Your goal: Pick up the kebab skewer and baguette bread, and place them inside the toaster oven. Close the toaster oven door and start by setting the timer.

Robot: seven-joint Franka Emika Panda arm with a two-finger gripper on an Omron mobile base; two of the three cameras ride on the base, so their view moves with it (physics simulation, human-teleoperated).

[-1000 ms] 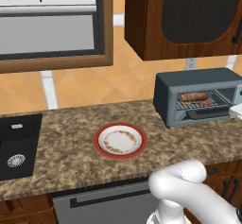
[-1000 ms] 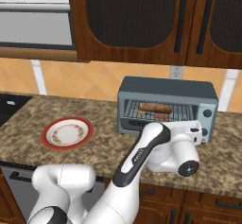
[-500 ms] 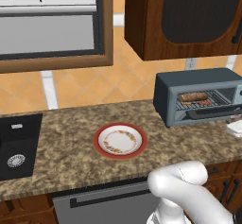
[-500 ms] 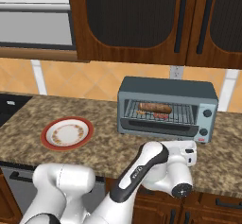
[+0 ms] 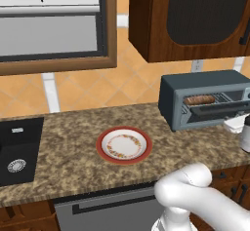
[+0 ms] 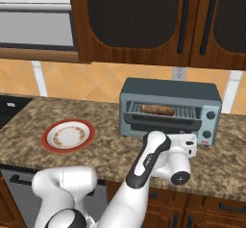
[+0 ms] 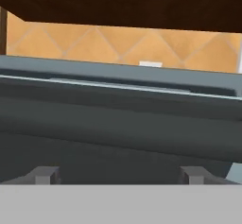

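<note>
Door: your toaster oven door (image 6: 161,118) stood partly raised, bread (image 6: 157,109) on the rack.
Claw: your gripper was open and empty.
Risk: pushing off-centre, you might have shoved the toaster oven (image 5: 207,98) backward.

Your arm (image 6: 144,169) is mostly glossy white, built of thick rounded tube links that swell into smooth ball-like housings at the joints. One link carries a long dark stripe along its side, running up to a rounded white cap. A round dark disc with a small pale mark at its centre sits on the side of the hand housing. In the left base view the elbow (image 5: 195,196) shows as a plain white, softly shaded curve, without cables or screws visible.
</note>
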